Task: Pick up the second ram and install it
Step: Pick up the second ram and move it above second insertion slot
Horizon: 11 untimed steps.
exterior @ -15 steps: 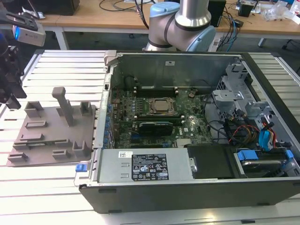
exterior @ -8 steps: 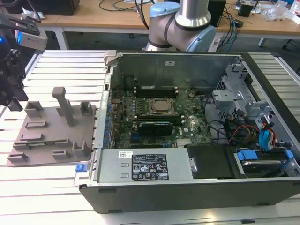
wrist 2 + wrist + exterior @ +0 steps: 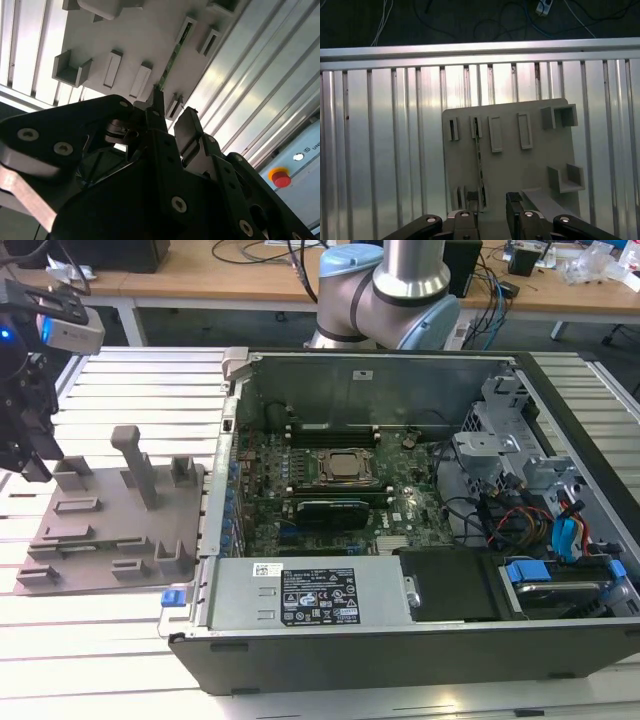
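Observation:
The second ram (image 3: 479, 160) is a thin green stick standing on edge in holders on the grey fixture plate (image 3: 510, 165). It also shows as a narrow green strip (image 3: 174, 52) in the second wrist view. My gripper (image 3: 492, 206) hangs above the plate's near end, open, with nothing between its black fingers (image 3: 470, 212). The stick's near end lies just below the gap, closer to one finger (image 3: 156, 112). In the exterior view my gripper (image 3: 30, 455) sits at the far left, over the plate's (image 3: 110, 540) left edge.
An open computer case (image 3: 400, 640) lies at the exterior view's right of the plate, with the CPU socket (image 3: 343, 467) and long memory slots (image 3: 335, 427) on its motherboard. A tall post (image 3: 135, 465) rises from the plate. The ribbed metal table (image 3: 380, 150) surrounds everything.

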Tool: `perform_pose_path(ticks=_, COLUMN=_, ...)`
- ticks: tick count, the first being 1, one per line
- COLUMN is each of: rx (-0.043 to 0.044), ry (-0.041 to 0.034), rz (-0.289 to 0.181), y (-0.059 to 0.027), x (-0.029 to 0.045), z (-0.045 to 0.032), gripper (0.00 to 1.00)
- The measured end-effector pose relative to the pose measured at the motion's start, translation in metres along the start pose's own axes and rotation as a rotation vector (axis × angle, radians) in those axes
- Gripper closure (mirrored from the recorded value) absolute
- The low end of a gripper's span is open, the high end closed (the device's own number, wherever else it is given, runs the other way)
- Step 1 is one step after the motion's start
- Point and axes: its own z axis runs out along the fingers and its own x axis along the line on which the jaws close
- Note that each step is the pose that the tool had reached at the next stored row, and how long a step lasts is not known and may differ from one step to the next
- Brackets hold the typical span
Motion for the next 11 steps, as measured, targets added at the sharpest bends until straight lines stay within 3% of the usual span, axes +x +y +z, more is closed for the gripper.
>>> perform_pose_path(ticks=11, rx=0.0000, ry=0.0000, rz=0.000, y=-0.0004, x=0.0003, z=0.0109, gripper=0.64)
